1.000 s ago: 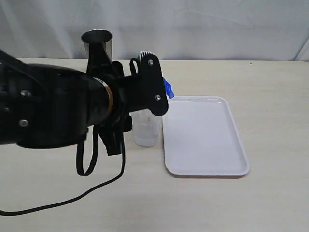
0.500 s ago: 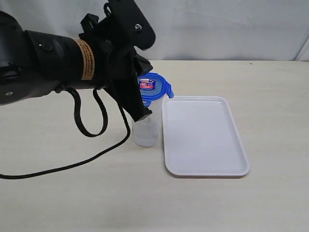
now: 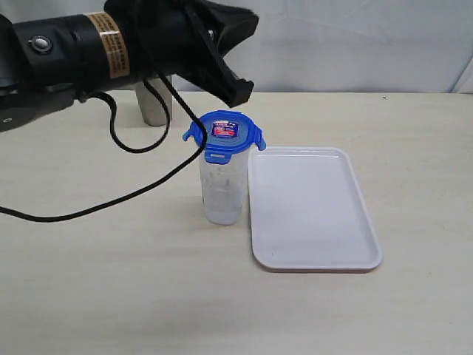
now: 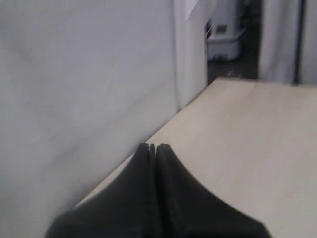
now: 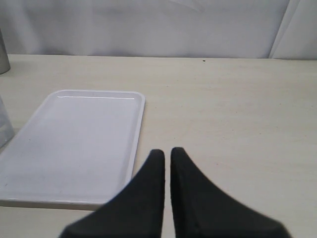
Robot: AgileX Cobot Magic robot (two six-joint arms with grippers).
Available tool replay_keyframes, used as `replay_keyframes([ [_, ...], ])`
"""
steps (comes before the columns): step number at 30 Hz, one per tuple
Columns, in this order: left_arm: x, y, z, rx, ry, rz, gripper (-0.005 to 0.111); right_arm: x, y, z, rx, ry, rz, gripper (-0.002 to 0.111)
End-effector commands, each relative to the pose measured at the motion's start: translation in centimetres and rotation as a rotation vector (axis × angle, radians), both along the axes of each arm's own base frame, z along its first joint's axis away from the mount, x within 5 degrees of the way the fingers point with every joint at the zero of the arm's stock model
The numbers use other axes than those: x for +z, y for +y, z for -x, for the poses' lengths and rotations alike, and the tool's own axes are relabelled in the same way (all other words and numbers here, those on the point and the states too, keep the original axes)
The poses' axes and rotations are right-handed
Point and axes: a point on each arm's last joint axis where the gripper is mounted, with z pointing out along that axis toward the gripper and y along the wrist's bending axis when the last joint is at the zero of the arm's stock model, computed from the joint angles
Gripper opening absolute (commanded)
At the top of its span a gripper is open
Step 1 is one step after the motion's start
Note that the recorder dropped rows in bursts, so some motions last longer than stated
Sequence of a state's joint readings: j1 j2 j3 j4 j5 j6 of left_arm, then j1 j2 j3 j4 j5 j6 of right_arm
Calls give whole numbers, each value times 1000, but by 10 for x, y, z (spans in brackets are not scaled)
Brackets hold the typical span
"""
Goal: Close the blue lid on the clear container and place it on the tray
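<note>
The blue lid (image 3: 224, 133) sits on top of the clear container (image 3: 224, 188), its flaps sticking outward. The container stands upright on the table, just left of the white tray (image 3: 314, 214) and not on it. My left gripper (image 3: 239, 92) hangs above and slightly behind the lid, apart from it; in the left wrist view it (image 4: 152, 147) is shut and holds nothing. My right gripper (image 5: 167, 151) is shut with nothing in it, low over the table beside the tray (image 5: 74, 144). It does not show in the exterior view. An edge of the container (image 5: 4, 124) shows beyond the tray.
A grey steel cup (image 3: 155, 107) stands behind the left arm at the back of the table. The arm's black cable (image 3: 111, 207) loops over the table to the left of the container. A white curtain hangs behind the table.
The left arm has lifted up and slightly to the right, away from the container. The lid, covered by the arm before, now shows resting on the container.
</note>
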State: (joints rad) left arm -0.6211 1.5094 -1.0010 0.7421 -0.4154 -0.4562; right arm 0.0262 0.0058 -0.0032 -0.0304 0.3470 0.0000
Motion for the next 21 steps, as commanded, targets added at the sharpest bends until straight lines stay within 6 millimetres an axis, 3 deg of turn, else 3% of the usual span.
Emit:
replay_keyframes([
  [1,7,17,-3,-300,134,278,0,0,0,0,0,-6,-2,5],
  [6,-8,47,-17,-297,208,161,0,0,0,0,0,-6,-2,5],
  [9,-18,50,-13,-331,239,37,0,0,0,0,0,-6,-2,5],
  [16,-43,30,-9,-229,165,-327,0,0,0,0,0,-6,-2,5],
  [21,-45,12,1,-224,137,-369,0,0,0,0,0,-6,-2,5],
])
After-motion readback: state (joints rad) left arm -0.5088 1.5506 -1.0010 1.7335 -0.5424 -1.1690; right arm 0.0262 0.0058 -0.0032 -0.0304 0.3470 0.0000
